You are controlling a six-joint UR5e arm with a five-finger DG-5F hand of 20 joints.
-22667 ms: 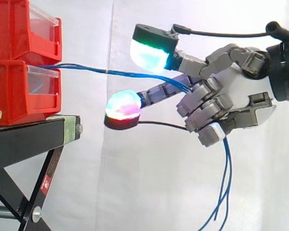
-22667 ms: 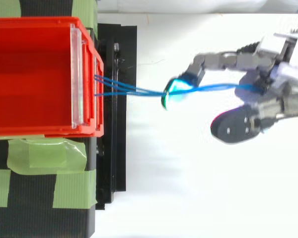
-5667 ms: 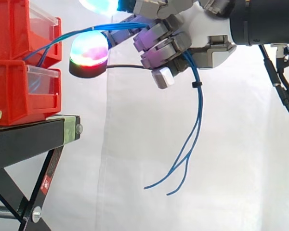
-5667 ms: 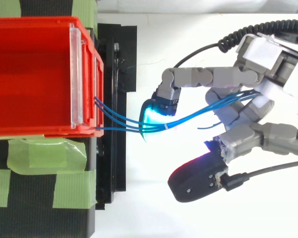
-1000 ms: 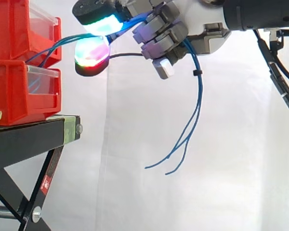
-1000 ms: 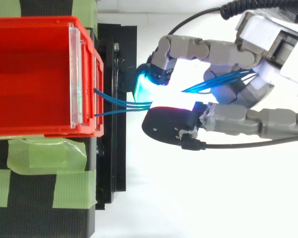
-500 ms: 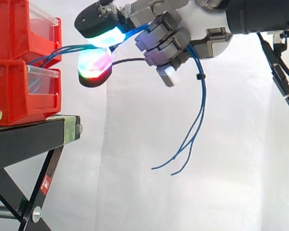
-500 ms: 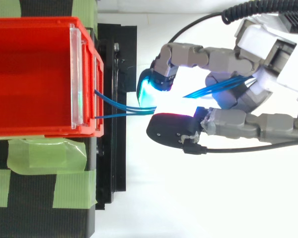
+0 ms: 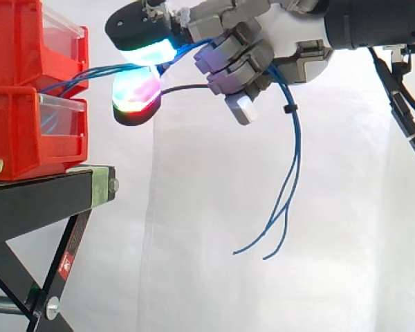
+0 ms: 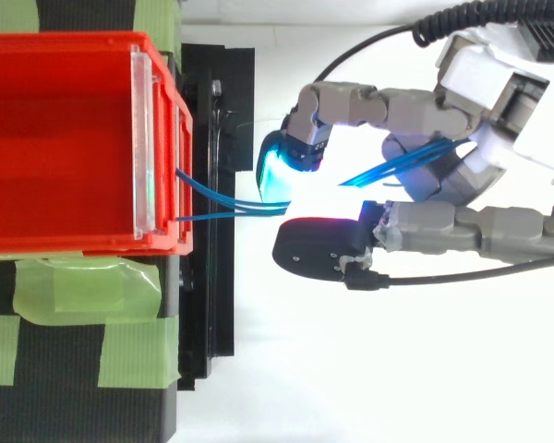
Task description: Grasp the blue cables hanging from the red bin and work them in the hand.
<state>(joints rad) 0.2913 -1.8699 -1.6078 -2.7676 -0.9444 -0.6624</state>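
**Working Step: Cables Clamped, Pads Steady**

Since half a second ago, the loose ends of the blue cables [image 9: 90,70] hang lower and the two glowing pads [image 9: 146,50] stand about as far apart as before. Cables run from the red bin [image 10: 65,245], between those pads, into the hand [image 9: 290,41], where curled fingers clamp them. Working is under way. The next move likely calls for re-pinching without tugging at the bin.

the red bin [image 10: 65,138] is glossy plastic, the stand [image 9: 34,200] matt black metal, the blue cables [image 9: 97,69] smooth, the curtain [image 9: 194,277] cloth.
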